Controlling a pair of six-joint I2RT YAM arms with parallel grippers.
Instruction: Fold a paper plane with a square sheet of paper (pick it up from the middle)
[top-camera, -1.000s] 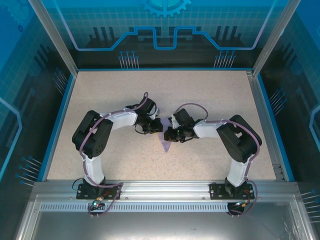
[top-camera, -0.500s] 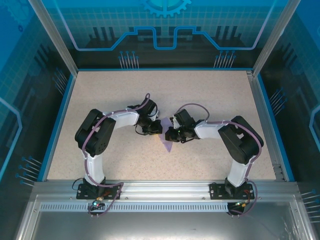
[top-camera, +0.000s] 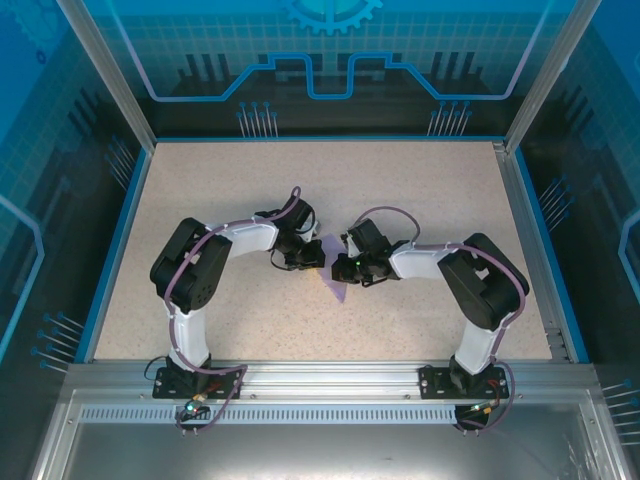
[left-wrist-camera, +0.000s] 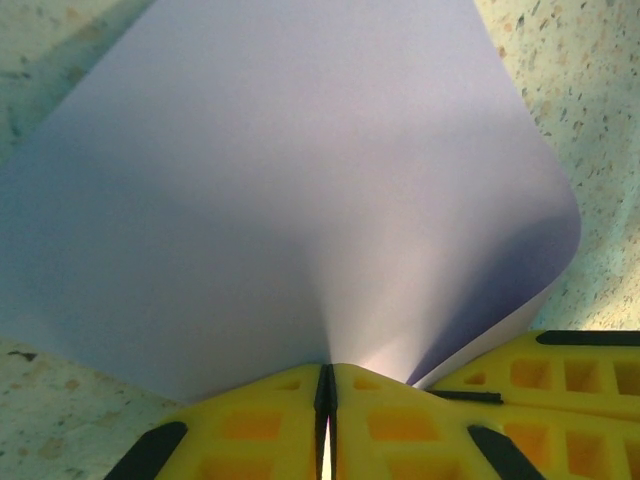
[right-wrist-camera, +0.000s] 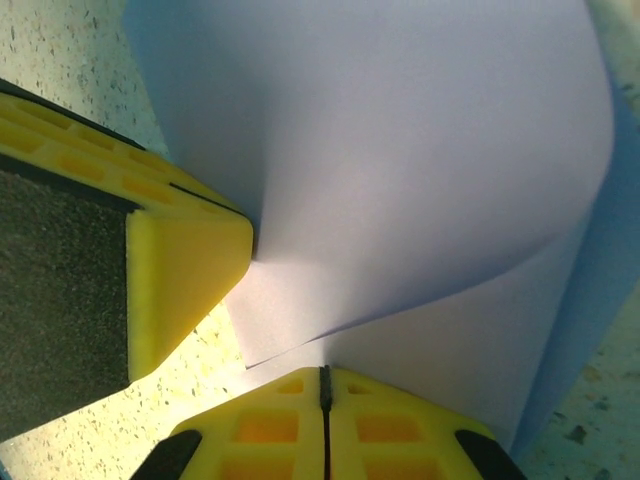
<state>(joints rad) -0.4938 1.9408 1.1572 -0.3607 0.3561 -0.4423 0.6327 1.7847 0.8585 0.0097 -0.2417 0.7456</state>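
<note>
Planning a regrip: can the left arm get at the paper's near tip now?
Probably not: the left gripper is shut on the lavender paper, beside the right gripper, so it must release first. Nothing covers the tip.

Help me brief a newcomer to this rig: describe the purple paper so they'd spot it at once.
Find the middle of the speckled beige table, where the left gripper and right gripper meet. Both pinch the square sheet of paper, bowed, one corner pointing toward the near edge. Its plain lavender stands out against the black-and-white arms.
</note>
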